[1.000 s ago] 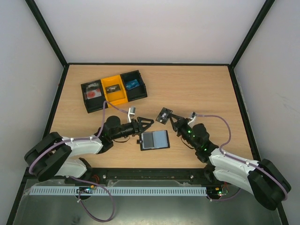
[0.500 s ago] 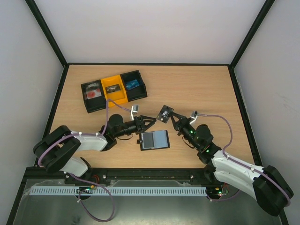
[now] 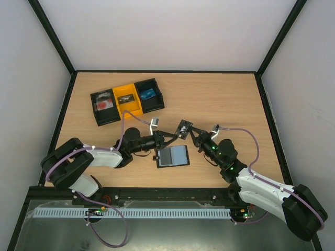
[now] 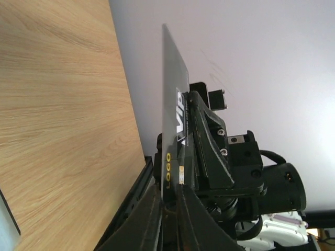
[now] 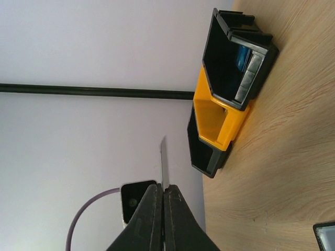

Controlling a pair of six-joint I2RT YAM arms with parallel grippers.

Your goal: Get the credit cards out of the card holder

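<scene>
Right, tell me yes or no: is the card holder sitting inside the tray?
No, the card holder lies open on the bare table, well apart from the tray.

Bright diffuse light is filling every view; arms (image 3: 99, 157) are throwing faint soft shadows on table (image 3: 225, 99). Wrist-cam fingers (image 4: 138, 222) are blurring at 6 o'clock.
</scene>
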